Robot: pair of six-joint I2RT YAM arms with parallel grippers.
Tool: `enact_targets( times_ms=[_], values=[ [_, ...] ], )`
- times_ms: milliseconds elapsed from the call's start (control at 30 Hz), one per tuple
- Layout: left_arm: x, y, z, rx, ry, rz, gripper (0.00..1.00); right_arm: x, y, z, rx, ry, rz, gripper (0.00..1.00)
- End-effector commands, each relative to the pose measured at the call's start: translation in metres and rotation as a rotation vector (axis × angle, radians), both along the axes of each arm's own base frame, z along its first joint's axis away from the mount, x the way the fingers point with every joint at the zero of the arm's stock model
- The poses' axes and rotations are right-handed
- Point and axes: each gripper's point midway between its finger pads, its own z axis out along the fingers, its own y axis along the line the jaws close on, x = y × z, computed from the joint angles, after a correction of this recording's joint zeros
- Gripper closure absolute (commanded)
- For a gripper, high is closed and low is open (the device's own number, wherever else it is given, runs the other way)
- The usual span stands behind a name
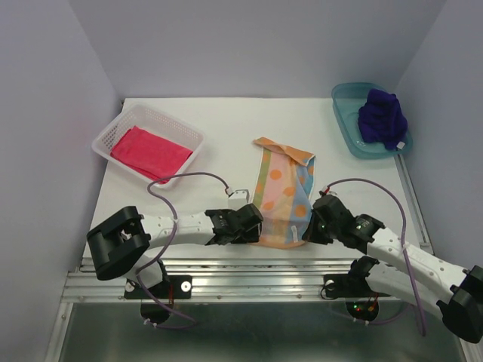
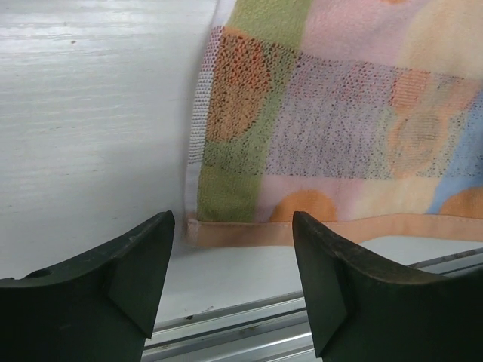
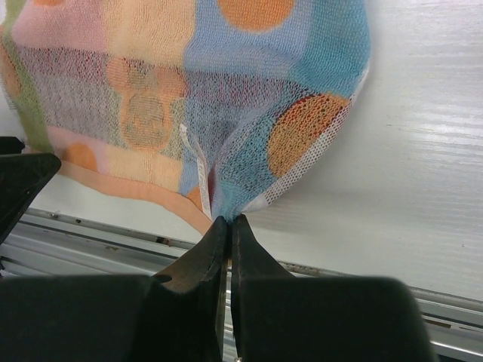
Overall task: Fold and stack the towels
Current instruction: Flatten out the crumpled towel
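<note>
Near the table [image 1: 226,121] front, right gripper [image 3: 229,220] pinches the dotted orange towel [image 1: 283,200] corner; left gripper [image 2: 232,217] gapes.

Overhead view, 2 close wrist views; common ground: polka-dot towel [image 1: 281,192]

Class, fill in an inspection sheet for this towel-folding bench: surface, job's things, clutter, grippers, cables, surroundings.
Surface: white table, no spills seen.
Job's things: polka-dot towel spread out at the middle near edge; pink-red towel in the white basket, far left; purple towel bunched in the teal tray, far right.
Clutter: nothing seen.
Grippers: left gripper open at the polka-dot towel's near left corner; right gripper shut on its near right corner.
Cables: purple cables arc beside each arm, none lying on a towel.
Surroundings: plain pale walls on three sides; metal rail along the near edge.
</note>
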Motion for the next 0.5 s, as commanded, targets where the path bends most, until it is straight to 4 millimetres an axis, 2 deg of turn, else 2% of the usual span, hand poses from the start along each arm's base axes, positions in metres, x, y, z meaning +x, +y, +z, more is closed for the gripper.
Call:
enact_targets(
  times_ms=[0,167,233,300,400,467],
  values=[
    [-0.008,0.033,-0.011,0.145,0.035,0.049,0.25,0.004,0.005,0.002,0.022,-0.033,0.005,0.99],
    [-0.017,0.038,-0.016,0.202,0.057,0.03,0.31,0.004,0.006,0.0,0.023,-0.033,0.014,0.99],
    [-0.015,0.04,-0.017,0.22,0.049,0.039,0.31,0.005,0.006,0.0,0.022,-0.034,0.015,0.99],
    [-0.015,0.039,-0.02,0.249,0.055,0.04,0.37,0.005,0.006,-0.001,0.023,-0.035,0.015,0.99],
    [-0.02,0.038,-0.023,0.3,0.059,0.026,0.39,0.004,0.006,0.0,0.023,-0.033,0.016,0.99],
    [-0.022,0.042,-0.028,0.338,0.069,0.037,0.45,0.005,0.006,0.0,0.023,-0.039,0.014,0.99]
  ],
)
